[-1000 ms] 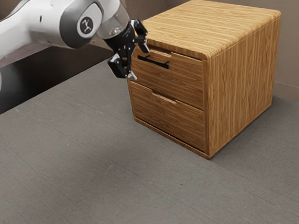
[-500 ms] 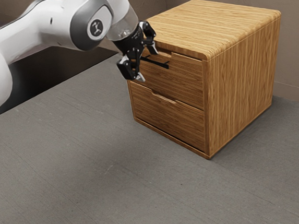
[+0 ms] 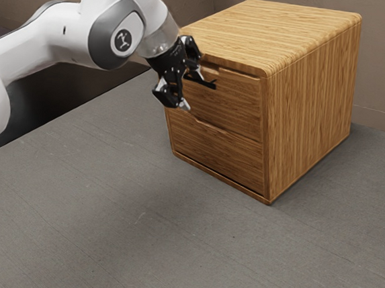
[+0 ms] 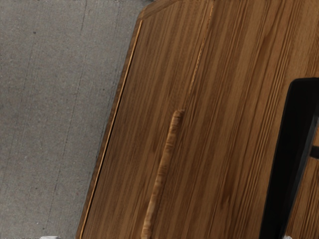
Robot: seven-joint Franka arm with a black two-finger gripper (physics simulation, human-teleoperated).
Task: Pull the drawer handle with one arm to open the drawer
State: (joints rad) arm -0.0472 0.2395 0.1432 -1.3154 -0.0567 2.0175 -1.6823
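A wooden cabinet (image 3: 298,92) with two drawers stands on the grey floor. The upper drawer (image 3: 230,103) carries a thin black handle (image 3: 204,82) and sits flush in the cabinet front. My black gripper (image 3: 191,82) is at the handle's end toward the exterior view's left. It is open, with one finger above the bar and one below. In the wrist view the black handle (image 4: 294,159) runs close under my hand, and the lower drawer's wooden handle (image 4: 162,174) lies beside it.
The lower drawer (image 3: 219,146) is shut below the upper one. Grey floor (image 3: 138,220) spreads in front of the cabinet and to the exterior view's left. Walls close the back behind the cabinet.
My hand has moved toward the exterior view's right and closer to the drawer front, so its fingers now straddle the handle's end. The drawer has not moved.
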